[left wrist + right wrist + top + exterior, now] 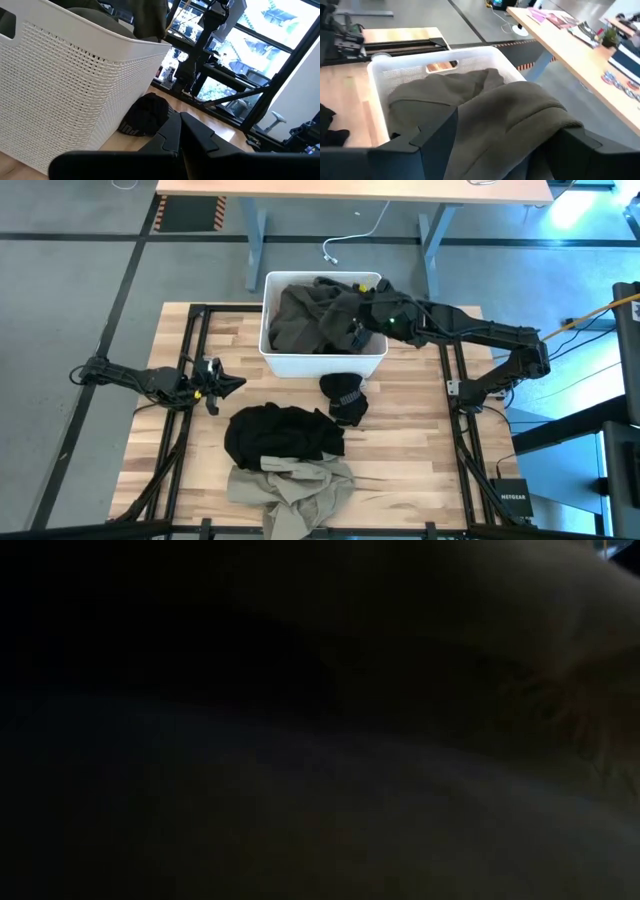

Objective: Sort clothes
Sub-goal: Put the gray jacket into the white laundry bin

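A dark olive garment [310, 315] lies heaped in the white bin [272, 358] at the table's far middle. My right gripper [362, 315] is over the bin's right part, open, with a bulge of that garment [515, 115] between its fingers. A black garment [283, 435] and a khaki-beige one [295, 488] lie heaped on the table near its front edge. A small black garment [345, 395] lies just in front of the bin. My left gripper [228, 384] is shut and empty, low at the table's left. No pink checked shirt shows. My right gripper's open fingers stand on either side of a thick fold of the olive garment [520, 130]. The cloth lies against both fingers and laps over one finger [580, 145]. The fingers reach over the bin from the table's right. The rest of the garment lies in the bin.
The low view is dark, with something close in front of the camera. The bin's perforated wall [65, 90] stands close before my left gripper, with the small black garment [145, 115] beside it. Bare wood lies at the table's left and right. A desk [350, 190] stands beyond the far edge.
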You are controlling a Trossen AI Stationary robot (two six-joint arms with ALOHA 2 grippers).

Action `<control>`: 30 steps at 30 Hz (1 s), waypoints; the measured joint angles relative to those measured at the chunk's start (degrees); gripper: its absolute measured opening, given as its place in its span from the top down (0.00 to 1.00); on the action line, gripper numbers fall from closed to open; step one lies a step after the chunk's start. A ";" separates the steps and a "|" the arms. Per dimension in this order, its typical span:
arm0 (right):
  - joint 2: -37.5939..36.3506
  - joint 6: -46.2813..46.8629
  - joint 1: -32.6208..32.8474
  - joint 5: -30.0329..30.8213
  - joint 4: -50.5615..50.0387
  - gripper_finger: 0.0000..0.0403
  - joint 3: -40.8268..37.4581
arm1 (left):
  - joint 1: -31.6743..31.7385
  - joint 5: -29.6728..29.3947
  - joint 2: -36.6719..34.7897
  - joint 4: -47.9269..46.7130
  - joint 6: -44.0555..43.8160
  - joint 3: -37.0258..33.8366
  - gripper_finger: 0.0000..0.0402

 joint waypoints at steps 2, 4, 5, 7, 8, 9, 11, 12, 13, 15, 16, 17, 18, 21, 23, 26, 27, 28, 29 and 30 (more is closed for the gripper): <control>0.01 -0.58 0.55 0.01 0.55 0.32 0.00 | -0.01 0.02 -0.01 -0.01 0.34 0.00 1.00; 0.01 -0.76 0.97 0.00 0.90 0.32 0.00 | -0.01 0.02 -0.01 0.05 0.93 0.00 1.00; -0.01 -0.76 1.00 0.00 1.20 0.32 0.00 | 0.00 0.02 -0.01 0.09 1.04 0.00 1.00; 0.00 -0.76 1.01 -0.25 1.58 0.32 0.00 | 0.00 0.02 -0.02 0.10 1.14 0.00 1.00; 0.01 -0.75 1.25 -0.82 1.69 0.32 0.00 | -0.02 0.02 -0.02 0.12 1.14 0.00 1.00; 0.01 -0.76 1.27 -1.49 1.74 0.32 0.00 | 0.00 0.02 0.00 0.12 1.14 0.00 1.00; 0.01 -0.78 1.22 -2.47 2.18 0.32 0.00 | -0.01 0.03 -0.02 0.13 1.14 0.00 1.00; 0.01 -0.74 1.22 -3.21 2.52 0.32 0.01 | -0.01 0.04 -0.01 0.12 1.26 0.00 1.00; 0.01 -0.70 1.22 -3.91 2.80 0.32 0.02 | 0.00 0.04 -0.01 0.12 1.47 0.00 1.00; 0.01 -0.58 1.66 -5.09 3.26 0.32 0.02 | 0.00 0.05 0.00 0.12 1.52 0.00 1.00; 0.01 -0.66 2.12 -5.09 3.38 0.32 0.02 | -0.01 0.10 -0.02 0.10 1.32 0.00 1.00; 0.01 -0.74 2.66 -5.19 3.28 0.32 0.02 | 0.00 0.11 -0.02 -0.02 1.11 0.02 1.00; 0.01 -0.78 3.51 -5.24 2.96 0.32 0.02 | 0.00 0.11 0.00 -0.08 1.19 0.02 1.00; -0.20 -0.90 6.70 -5.44 0.27 0.32 0.04 | 0.00 0.13 -0.02 -0.13 2.74 0.04 1.00; -0.30 -0.02 9.21 -5.06 -1.96 0.32 0.04 | -0.02 0.15 -0.02 -0.01 2.62 0.04 1.00; -0.34 2.41 13.69 -2.48 -6.79 0.32 0.09 | 0.00 0.17 0.00 -0.10 1.60 0.04 1.00; -0.34 2.77 15.37 -0.65 -8.18 0.32 0.09 | -0.01 0.17 -0.01 -0.10 1.58 0.04 1.00; -0.34 2.55 16.83 1.95 -9.04 0.32 0.09 | -0.02 0.17 -0.01 -0.10 1.57 0.04 1.00; -0.34 1.31 17.97 5.03 -9.04 0.32 0.07 | -0.01 0.17 -0.02 -0.09 1.58 0.04 1.00; -0.34 -0.46 18.40 8.39 -7.91 0.32 0.07 | 0.00 0.17 -0.02 -0.02 1.57 0.04 1.00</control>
